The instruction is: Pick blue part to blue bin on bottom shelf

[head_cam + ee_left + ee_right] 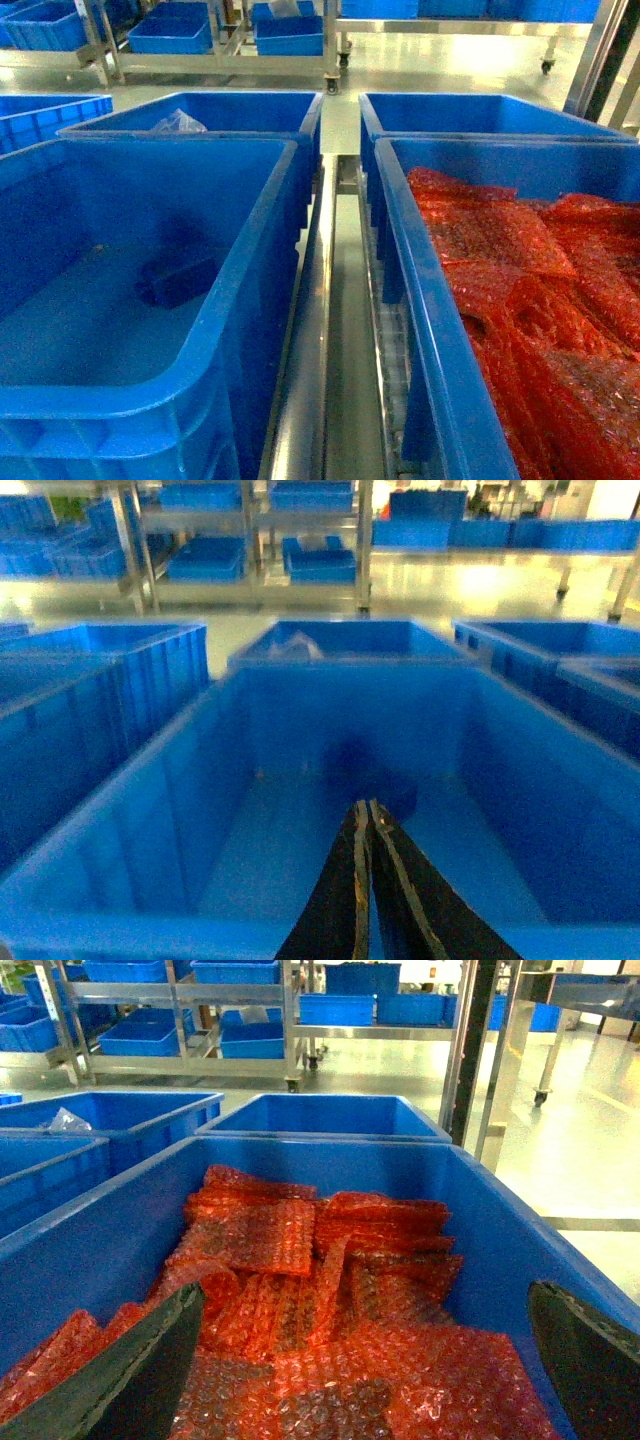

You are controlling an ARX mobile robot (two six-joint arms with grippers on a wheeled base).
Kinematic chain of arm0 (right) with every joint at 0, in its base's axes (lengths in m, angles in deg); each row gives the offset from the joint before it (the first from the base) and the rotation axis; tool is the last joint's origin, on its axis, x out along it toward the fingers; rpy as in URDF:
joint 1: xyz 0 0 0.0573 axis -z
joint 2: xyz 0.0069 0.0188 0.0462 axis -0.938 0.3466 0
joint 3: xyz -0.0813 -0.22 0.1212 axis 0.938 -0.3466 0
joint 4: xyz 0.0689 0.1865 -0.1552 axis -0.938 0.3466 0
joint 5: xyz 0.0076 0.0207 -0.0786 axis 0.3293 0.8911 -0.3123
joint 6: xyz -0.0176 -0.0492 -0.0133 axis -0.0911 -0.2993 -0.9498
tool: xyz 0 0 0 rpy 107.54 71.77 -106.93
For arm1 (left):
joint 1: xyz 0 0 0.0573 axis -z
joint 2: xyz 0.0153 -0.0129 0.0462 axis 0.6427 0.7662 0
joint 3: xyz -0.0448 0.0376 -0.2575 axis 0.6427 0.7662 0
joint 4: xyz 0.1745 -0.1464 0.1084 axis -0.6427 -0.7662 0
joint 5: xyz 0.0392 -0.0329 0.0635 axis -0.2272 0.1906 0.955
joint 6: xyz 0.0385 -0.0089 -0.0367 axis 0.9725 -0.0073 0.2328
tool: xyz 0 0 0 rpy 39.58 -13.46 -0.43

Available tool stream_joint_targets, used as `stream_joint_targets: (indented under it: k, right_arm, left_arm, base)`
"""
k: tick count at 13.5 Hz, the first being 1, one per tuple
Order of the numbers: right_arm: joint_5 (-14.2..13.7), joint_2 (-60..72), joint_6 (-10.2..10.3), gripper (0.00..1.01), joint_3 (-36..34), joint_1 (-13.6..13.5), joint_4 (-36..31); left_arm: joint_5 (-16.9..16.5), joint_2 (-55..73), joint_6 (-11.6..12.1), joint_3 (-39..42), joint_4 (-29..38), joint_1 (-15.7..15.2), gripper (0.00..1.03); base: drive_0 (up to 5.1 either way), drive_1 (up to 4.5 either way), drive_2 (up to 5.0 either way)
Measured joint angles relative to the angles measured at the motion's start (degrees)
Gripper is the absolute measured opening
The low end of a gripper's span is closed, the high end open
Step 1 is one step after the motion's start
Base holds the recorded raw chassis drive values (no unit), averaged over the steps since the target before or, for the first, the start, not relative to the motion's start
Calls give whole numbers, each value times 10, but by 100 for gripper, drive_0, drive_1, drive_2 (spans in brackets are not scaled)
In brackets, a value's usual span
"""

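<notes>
We see the blue part [178, 276] as a small, dark blue, blocky piece, roughly rectangular and darker than the plastic around it. It lies on the floor of the blue bin [262, 260], near the middle and clear of all four walls. The blue bin is a large, deep, rectangular crate of bright blue plastic with smooth walls and a thick rolled rim. In the left wrist view the blue part [365, 775] appears only as a blurred dark patch on the floor of the blue bin [150, 810].
</notes>
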Motion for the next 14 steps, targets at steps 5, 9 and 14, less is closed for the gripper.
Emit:
stream_joint_targets:
  k: [5, 9, 14]
  right_arm:
    - [0, 0, 0, 98, 0, 0, 0]
    - [0, 0, 0, 98, 0, 0, 0]
    - [0, 0, 0, 98, 0, 0, 0]
  left_arm:
    - [1, 0, 0, 0, -10, 0, 6]
    - [1, 0, 0, 0, -10, 0, 58]
    - [1, 0, 1, 0, -10, 0, 98]
  base:
    - [0, 0, 0]
    - [0, 0, 0]
    - [0, 0, 0]
